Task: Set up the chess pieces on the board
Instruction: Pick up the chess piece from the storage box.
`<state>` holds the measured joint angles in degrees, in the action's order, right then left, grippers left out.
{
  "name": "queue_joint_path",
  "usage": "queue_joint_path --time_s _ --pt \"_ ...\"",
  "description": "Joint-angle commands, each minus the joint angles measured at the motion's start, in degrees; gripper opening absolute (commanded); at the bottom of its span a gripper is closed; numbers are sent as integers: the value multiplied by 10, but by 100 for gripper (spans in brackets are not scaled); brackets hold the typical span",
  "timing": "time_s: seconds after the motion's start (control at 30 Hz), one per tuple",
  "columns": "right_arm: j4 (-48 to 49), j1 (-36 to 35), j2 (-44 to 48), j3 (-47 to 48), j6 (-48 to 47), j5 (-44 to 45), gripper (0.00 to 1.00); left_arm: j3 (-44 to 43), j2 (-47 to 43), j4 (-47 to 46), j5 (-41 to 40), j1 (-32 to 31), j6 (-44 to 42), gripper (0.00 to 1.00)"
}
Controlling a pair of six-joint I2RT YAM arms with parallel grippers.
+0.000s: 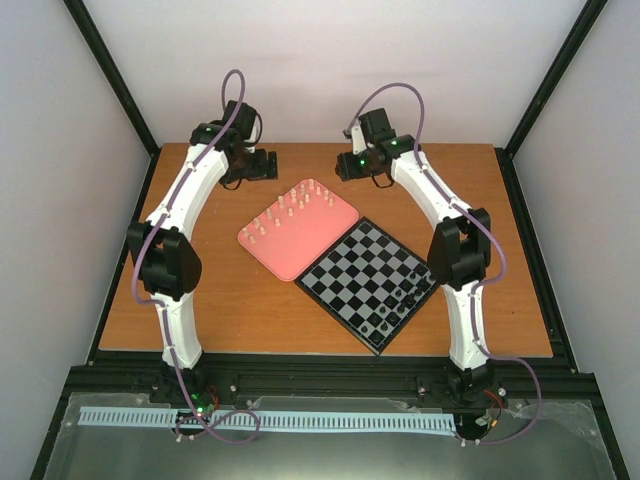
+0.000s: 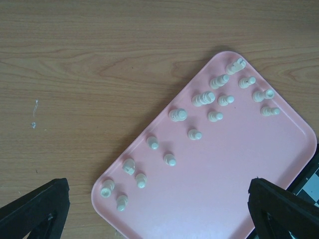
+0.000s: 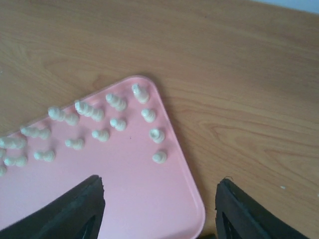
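Observation:
Several cream chess pieces (image 1: 300,203) stand in two rows on the pink tray (image 1: 290,248), along its far edges. The black and grey board (image 1: 360,270) lies right of the tray, touching it; no cream piece is on it. My left gripper (image 1: 262,165) hovers open and empty beyond the tray's far left edge. In the left wrist view the gripper (image 2: 157,214) is over the tray (image 2: 224,169), with the cream pieces (image 2: 177,115) ahead of it. My right gripper (image 1: 347,167) is open and empty beyond the tray's far corner. In the right wrist view the gripper (image 3: 159,209) is above the tray corner (image 3: 134,189), near the pieces (image 3: 117,102).
Small black pieces (image 1: 400,298) stand on the board's near right side. A corner of the board (image 2: 310,185) shows at the edge of the left wrist view. The wooden table (image 1: 200,300) is ringed by a black frame and white walls.

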<state>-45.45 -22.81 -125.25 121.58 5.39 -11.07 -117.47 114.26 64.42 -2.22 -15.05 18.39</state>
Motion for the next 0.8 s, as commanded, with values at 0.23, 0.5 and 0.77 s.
queue_joint_path --time_s 0.23,0.5,0.77 --pt "-23 -31 -115 90 -17 -38 39 72 -42 -9 27 19 6 100" --pt "-44 -39 -162 121 -7 -9 36 106 -49 -19 40 33 9 100" --pt "-67 -39 -184 124 -11 0 35 103 -47 -18 42 37 10 100"
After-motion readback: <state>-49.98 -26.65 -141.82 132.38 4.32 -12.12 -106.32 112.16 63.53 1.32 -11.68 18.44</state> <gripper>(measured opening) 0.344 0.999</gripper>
